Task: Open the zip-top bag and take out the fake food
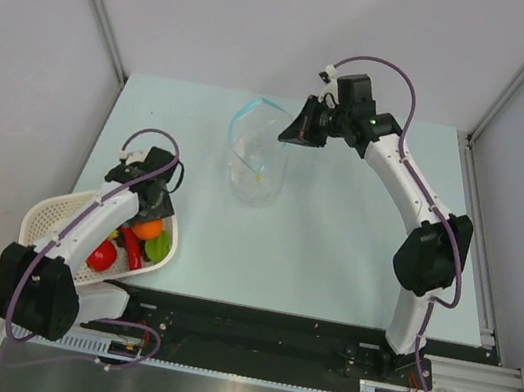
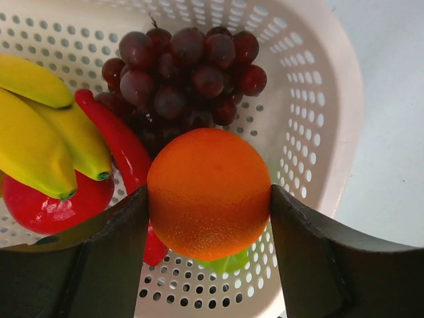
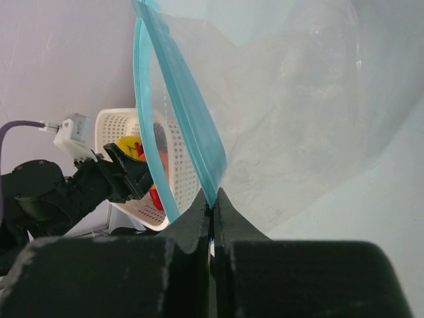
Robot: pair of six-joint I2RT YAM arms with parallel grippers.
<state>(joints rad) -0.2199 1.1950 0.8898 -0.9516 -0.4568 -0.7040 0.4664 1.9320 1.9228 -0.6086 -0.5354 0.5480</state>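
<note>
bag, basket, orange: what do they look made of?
bag: thin clear plastic film, glossy and creased, with a teal zip strip at the mouth.
basket: rigid cream plastic, smooth, with rows of moulded holes.
orange: probably plastic or foam. The skin is matte and finely pebbled, too uniform for real fruit.

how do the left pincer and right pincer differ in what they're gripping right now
The left pincer is spread wide around a round orange plastic ball over the white mesh basket; the right pincer is pinched nearly flat on the blue-teal zip strip of the clear zip-top bag. Left holds solid fake food, right thin film. Both grip something.
</note>
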